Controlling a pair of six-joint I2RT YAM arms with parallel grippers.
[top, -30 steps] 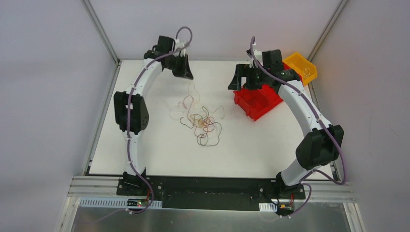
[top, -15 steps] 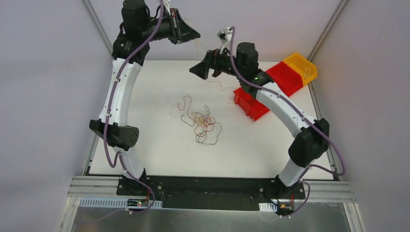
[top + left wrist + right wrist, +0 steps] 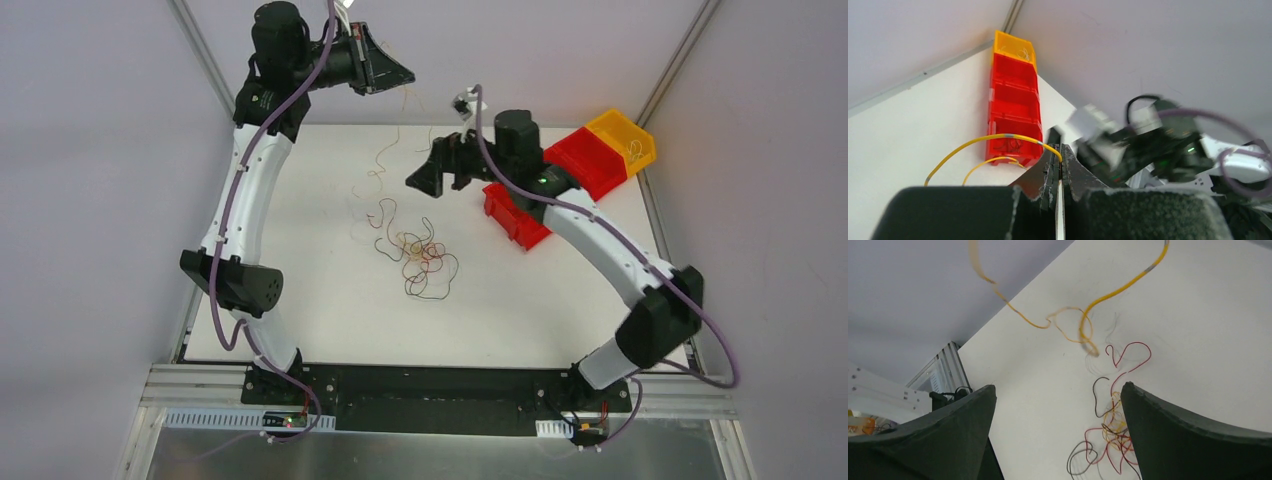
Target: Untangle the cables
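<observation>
Over the far edge of the table [image 3: 300,300], left of its middle and well above it: left gripper [image 3: 405,75] raised, jaws pressed together on one yellow cable [image 3: 998,135]. Left wrist view confirms the pinch right at the fingertips; the cable arcs away from them in a wide loop, with a smaller loop beneath it. Seen from overhead, this cable hangs from the left gripper down toward the table in loose waves. Its lower curl comes down just beside a red loop on the far side of the heap; whether it is hooked into the heap cannot be told, as the strand is thin and blurred there. Remaining cables [image 3: 420,258]: red, black, yellow-orange and pale strands in a curly tangle lying flat near the middle of the table, with one black loop trailing toward the near edge. Right gripper [image 3: 428,180]: held above the table toward the far edge, between the hanging cable and the bins, fingers spread wide, nothing between them. Its wrist view looks down past both fingers at the heap and the dangling yellow cable, touching neither. Far-right corner: a row of bins set diagonally, yellow bin [image 3: 622,140] at the corner with a small pale coil inside, red bins [image 3: 585,160] next to it, running toward the middle of the table. A few dark strands show in the red compartment farthest from the yellow bin
</observation>
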